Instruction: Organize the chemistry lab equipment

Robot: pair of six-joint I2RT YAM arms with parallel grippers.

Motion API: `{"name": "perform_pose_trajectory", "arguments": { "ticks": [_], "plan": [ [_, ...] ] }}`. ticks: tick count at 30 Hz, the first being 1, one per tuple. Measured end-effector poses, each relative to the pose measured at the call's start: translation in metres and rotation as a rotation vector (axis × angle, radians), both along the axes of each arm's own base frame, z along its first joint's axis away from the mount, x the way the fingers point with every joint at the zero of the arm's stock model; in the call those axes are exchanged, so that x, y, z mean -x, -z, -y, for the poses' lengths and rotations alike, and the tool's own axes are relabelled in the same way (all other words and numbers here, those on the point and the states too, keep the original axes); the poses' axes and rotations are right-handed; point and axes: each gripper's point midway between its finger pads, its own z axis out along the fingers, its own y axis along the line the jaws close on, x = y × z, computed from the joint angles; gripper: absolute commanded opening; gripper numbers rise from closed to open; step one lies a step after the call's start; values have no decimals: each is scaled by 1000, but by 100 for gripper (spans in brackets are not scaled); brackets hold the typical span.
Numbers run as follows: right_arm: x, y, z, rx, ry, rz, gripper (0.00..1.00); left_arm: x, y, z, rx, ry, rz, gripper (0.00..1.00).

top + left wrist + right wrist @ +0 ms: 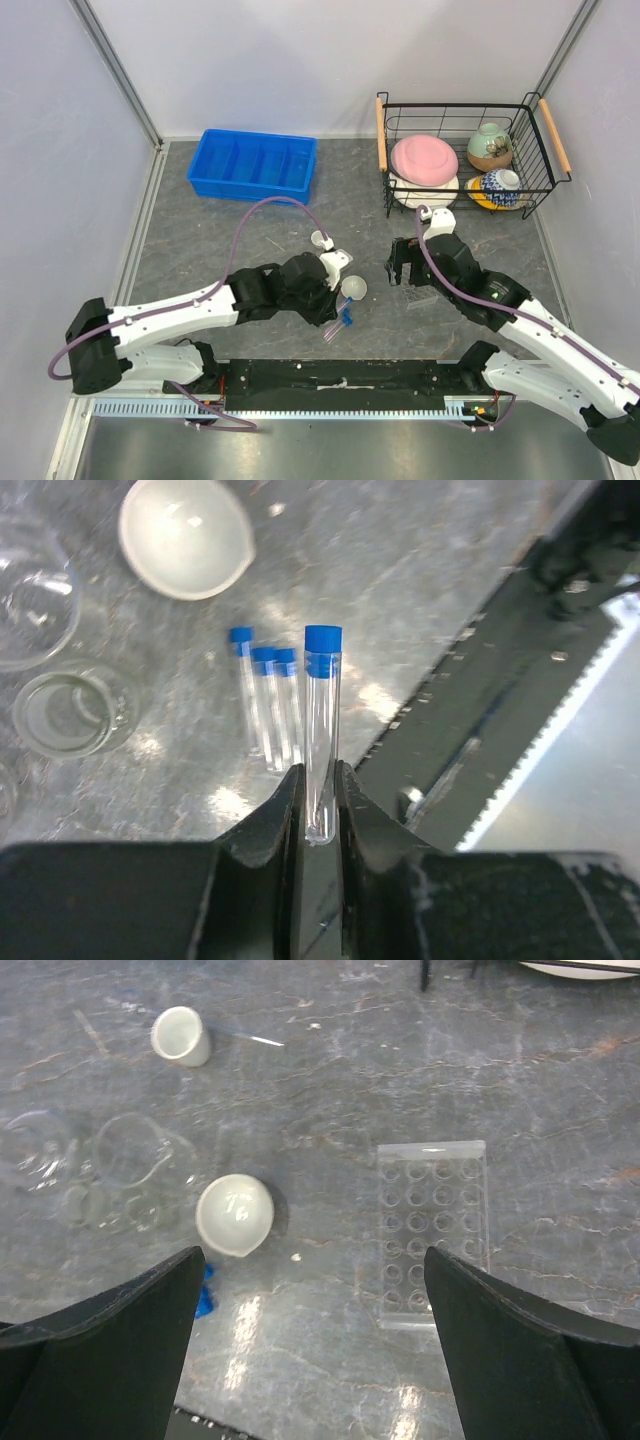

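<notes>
Left gripper [320, 785], its arm stretched low left of the rack [432, 1230], pinches a tube [322, 710]; right gripper [312, 1260] hangs spread wide above the rack.

A grey, marbled tabletop [200, 240] carries a blue plastic bin [254, 165] at the far left, split by ridges into several long compartments. Well apart from it, at the far right, stands a black wire basket [455, 103] with a wooden handle [381, 133] on its left side and another on its right. Inside, a pink plate [424, 158] lies upside down on a white dish [425, 192]. Beside them, a green and brown bowl [490, 146] sits at the back, and a blue-and-white patterned bowl [500, 184] at the front, tilted on something yellow. Pale walls enclose the tabletop, with a metal post [115, 65] slanting up the left one. A black rail [340, 378] runs along the near edge.
</notes>
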Motion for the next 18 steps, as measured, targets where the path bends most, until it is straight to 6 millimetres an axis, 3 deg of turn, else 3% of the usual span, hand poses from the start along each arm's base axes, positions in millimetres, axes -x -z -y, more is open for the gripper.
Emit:
{"name": "perform_pose_trajectory", "arguments": {
  "ticks": [3,7,13,18],
  "plan": [
    [8,-16,-4,-38,-51,13,98,9,-33,10,94,69,3,2],
    [32,-53,-16,-164,-182,62,95,23,-69,22,218,172,12,2],
    [80,-100,-38,-346,-443,86,88,49,-93,39,357,351,-17,2],
    [109,-109,-49,-425,-581,40,83,68,-112,49,475,487,-30,2]
  ]
}}
